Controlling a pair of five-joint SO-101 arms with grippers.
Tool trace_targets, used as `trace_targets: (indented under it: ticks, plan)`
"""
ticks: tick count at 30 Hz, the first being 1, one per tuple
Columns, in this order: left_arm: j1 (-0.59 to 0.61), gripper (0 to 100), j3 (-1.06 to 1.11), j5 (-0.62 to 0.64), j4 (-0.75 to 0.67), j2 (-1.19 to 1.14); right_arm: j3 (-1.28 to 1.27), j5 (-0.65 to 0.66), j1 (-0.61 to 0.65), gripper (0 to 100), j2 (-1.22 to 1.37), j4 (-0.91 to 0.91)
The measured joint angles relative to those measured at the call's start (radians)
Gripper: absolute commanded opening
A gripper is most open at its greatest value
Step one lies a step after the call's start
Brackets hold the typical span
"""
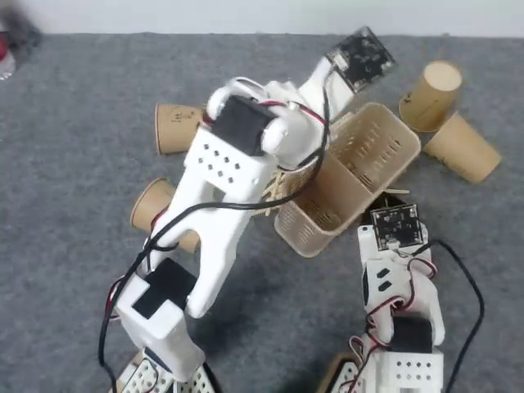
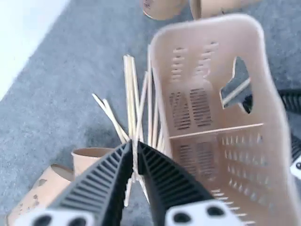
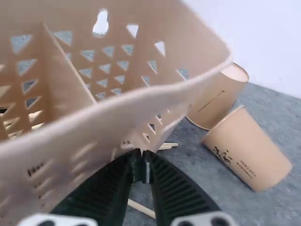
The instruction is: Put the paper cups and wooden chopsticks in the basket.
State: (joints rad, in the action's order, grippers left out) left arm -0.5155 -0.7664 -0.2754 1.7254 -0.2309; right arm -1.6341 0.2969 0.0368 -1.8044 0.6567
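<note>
The beige slotted basket [image 1: 360, 168] stands tilted on the grey carpet, with a divider inside. My right gripper [image 3: 140, 170] is shut beside the basket. Beside the basket's outer wall [image 2: 211, 117], a bundle of wooden chopsticks [image 2: 136, 108] fans out, and my left gripper [image 2: 136, 162] is shut above them. In the high view the chopsticks [image 1: 277, 192] poke out under the left arm. Two paper cups [image 1: 430, 94] [image 1: 463, 147] lie right of the basket; two more [image 1: 176, 127] [image 1: 154, 205] lie left of it.
A loose chopstick [image 3: 141, 208] lies on the carpet under the basket near my right gripper. The right-hand cups [image 3: 218, 96] [image 3: 244, 148] sit close behind the basket. The left arm [image 1: 221, 196] crosses over the left-hand cups. Open carpet stretches to the far left.
</note>
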Motion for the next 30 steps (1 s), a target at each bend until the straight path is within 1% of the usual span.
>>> trace_targets:
  ticks: [7,11,13,16,18,21,22,24,26,28,30]
  plan:
    - [-0.003,3,-0.014,0.0,0.008,0.0,0.011,0.0,0.0,0.9,0.0,0.026]
    - [0.015,14,-0.015,0.0,0.009,0.0,0.078,0.0,-0.031,1.1,0.002,0.069]
    - [0.038,17,-0.025,0.012,0.009,0.0,0.14,0.0,-0.06,4.0,0.002,0.1]
    - [0.094,18,-0.057,0.074,0.009,0.018,0.236,0.0,-0.106,12.7,0.002,0.169]
    - [0.127,18,-0.072,0.091,0.009,0.052,0.296,0.0,-0.12,16.7,0.0,0.219]
    - [0.157,18,-0.074,0.095,0.009,0.107,0.387,0.0,-0.118,15.9,-0.003,0.295]
    - [0.166,18,-0.074,0.095,0.009,0.126,0.422,0.0,-0.135,15.1,-0.002,0.321]
    - [0.199,18,-0.074,0.095,0.009,0.158,0.496,0.0,-0.198,14.0,-0.009,0.351]
    - [0.259,18,-0.055,0.095,0.009,0.193,0.563,0.0,-0.296,14.0,-0.015,0.351]
    - [0.351,18,-0.012,0.115,0.009,0.222,0.608,0.0,-0.385,14.0,-0.015,0.336]
    - [0.46,18,0.058,0.135,0.009,0.242,0.646,0.0,-0.419,14.0,0.011,0.324]
